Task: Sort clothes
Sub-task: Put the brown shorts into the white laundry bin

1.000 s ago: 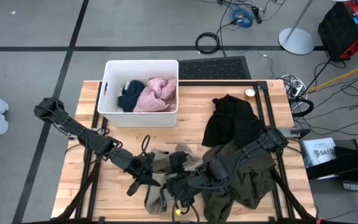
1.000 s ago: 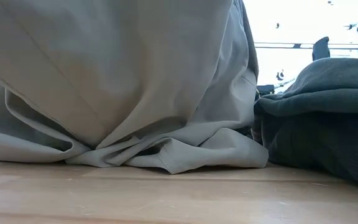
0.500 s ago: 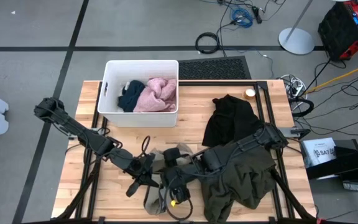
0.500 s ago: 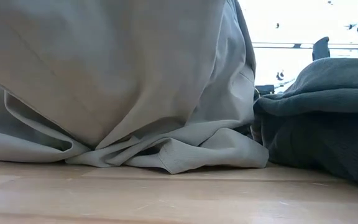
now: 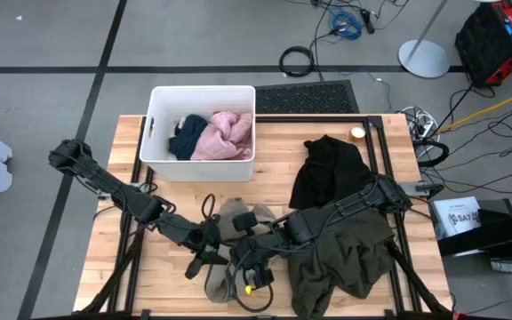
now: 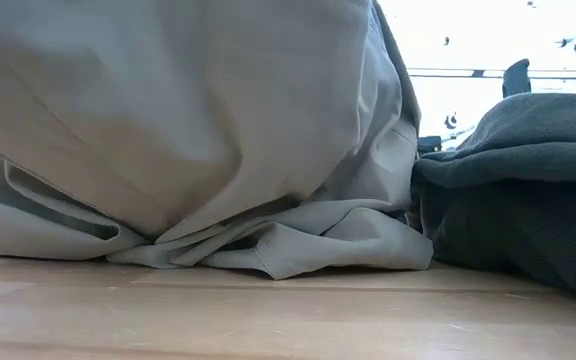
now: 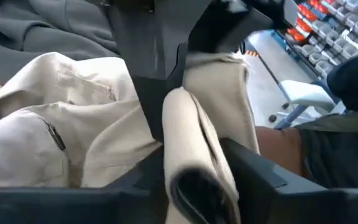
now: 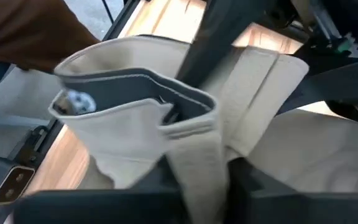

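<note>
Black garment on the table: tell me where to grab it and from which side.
Grip the black garment at its raised, bunched top fold near the table's far edge, coming straight down from above. It lies loose and clear of both arms; its lower hem meets the olive garment.

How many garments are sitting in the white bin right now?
2: a navy garment on the bin's left side and a pink garment on its right, touching each other. Something smaller could be hidden beneath them.
</note>
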{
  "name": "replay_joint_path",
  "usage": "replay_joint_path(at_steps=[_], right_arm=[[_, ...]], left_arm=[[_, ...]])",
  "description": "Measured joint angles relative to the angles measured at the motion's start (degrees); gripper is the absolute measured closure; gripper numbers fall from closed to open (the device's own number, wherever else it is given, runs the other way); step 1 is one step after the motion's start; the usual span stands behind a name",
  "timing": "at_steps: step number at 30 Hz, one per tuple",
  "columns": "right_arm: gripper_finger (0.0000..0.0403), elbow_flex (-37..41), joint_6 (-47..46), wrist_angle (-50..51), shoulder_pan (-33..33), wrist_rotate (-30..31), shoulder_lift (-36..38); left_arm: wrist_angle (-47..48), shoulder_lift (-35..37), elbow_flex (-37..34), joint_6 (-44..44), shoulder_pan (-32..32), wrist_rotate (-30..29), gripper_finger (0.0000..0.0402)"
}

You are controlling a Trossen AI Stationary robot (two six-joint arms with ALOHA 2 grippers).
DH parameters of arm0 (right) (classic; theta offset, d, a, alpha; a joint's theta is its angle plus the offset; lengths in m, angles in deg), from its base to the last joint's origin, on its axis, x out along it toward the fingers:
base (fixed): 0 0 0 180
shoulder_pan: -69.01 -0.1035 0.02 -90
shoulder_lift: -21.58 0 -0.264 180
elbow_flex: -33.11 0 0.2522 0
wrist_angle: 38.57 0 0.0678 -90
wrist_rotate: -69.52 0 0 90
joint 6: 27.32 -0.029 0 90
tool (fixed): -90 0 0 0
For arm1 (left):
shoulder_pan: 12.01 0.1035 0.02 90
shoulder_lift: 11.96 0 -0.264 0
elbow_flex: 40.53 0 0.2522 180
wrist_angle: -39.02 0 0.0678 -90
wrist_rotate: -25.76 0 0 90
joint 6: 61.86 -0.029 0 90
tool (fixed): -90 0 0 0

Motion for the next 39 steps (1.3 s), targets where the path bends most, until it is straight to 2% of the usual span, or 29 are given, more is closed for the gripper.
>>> replay_joint_path(at_steps=[2,5,8,15,21,23,27,29,33,37,39], right_arm=[[0.0386,0.0,0.6,0.3,0.0,-0.3,0.0],[0.0391,0.0,-0.6,1.4,0.0,-0.2,0.0],[0.0397,0.0,-1.8,3.9,0.0,0.1,0.4],[0.0398,0.0,-4.2,5.6,-0.2,1.9,3.4],[0.0399,0.0,-0.7,2.3,-1.0,12.3,8.2],[0.0399,0.0,0.2,1.5,-0.6,14.1,10.3],[0.0399,0.0,-0.6,0.7,1.2,18.9,13.9],[0.0399,0.0,-2.2,1.4,2.3,19.3,15.5],[0.0399,-0.1,-4.5,3.9,3.9,19.9,18.4],[0.0399,-0.1,-5.1,5.3,4.5,19.7,19.3],[0.0399,-0.1,-4.9,5.5,4.5,20.9,19.5]], left_arm=[[0.2,0.4,0.0,-2.8,0.1,2.5,0.0229],[0.4,3.2,0.0,-4.3,0.3,6.7,0.0208],[3.0,7.7,-0.1,-4.2,0.4,7.8,0.0202],[9.5,18.4,-0.1,-9.1,0.0,-1.2,0.0201],[6.8,21.9,-0.1,-17.7,-0.8,-2.2,0.0201],[5.4,22.2,-0.1,-19.4,-1.4,-5.1,0.0201],[5.9,23.1,-0.1,-21.2,-2.3,-15.7,0.0201],[6.9,23.9,-0.1,-22.0,-2.6,-20.3,0.0201],[6.6,26.9,-0.1,-22.5,-3.8,-25.3,0.0201],[7.1,28.4,-0.1,-20.8,-5.3,-37.2,0.0201],[6.9,28.4,-0.5,-20.8,-6.3,-41.1,0.0201]])
